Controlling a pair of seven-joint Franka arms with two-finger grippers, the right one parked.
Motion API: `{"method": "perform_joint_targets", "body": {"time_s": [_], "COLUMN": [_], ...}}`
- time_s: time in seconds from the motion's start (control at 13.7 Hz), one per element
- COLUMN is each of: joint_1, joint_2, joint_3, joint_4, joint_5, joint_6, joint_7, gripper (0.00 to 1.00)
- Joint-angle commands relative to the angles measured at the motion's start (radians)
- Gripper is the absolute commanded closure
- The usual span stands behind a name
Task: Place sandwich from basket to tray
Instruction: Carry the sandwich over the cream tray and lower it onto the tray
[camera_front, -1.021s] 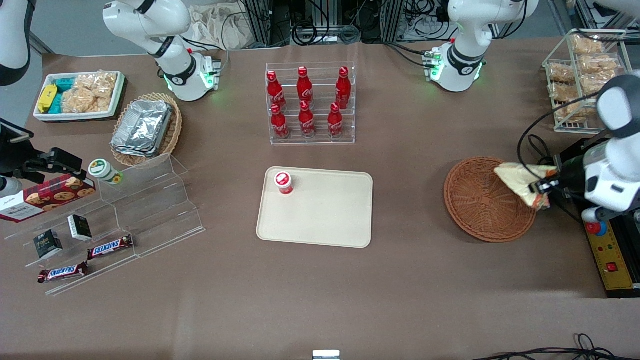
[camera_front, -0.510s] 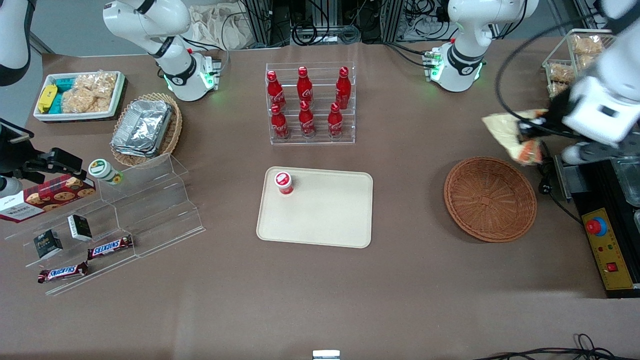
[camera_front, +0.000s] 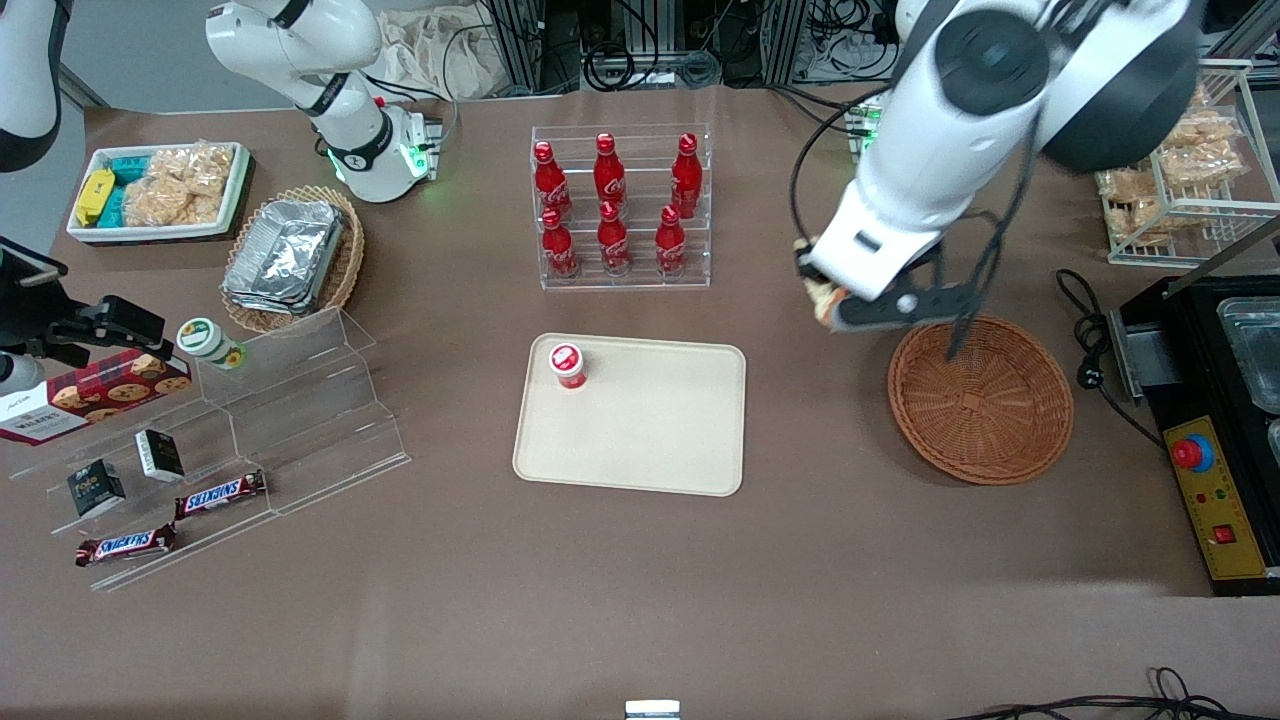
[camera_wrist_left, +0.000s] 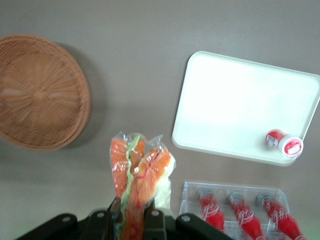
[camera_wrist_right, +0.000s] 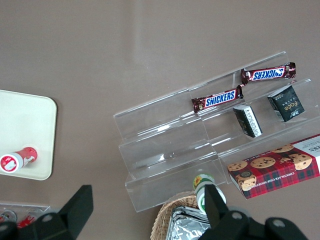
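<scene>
**Sandwich airborne, soft load**

Gripper pinches the sandwich at one end, held above the table between basket and tray. Looks light, squashy, film-wrapped, likely slippery; grip the bread faces gently.

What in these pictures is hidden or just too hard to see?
- Sandwich: in the front view the arm covers nearly all of it; only a sliver shows.
- Gripper: shut on the sandwich; the left wrist view's edge cuts off its body.
- Basket: arm and cable cross its rim in the front view.
- Tray: unobstructed.
</scene>
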Motion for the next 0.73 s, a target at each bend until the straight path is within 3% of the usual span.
{"method": "perform_joint_targets", "body": {"time_s": [0.0,0.29,0.66], "joint_1": [0.004,-0.097,-0.133], "joint_2": [0.172,0.381,0.549], "joint_3": [-0.091,-0.094,-0.088], "joint_4": [0.019,0.020,0.029], "joint_5": [0.115,0.304,0.427], "joint_6": [0.093,0.240,0.348], "joint_7": [-0.107,-0.218,-0.227], "gripper": [0.81,0.80,0.78]}}
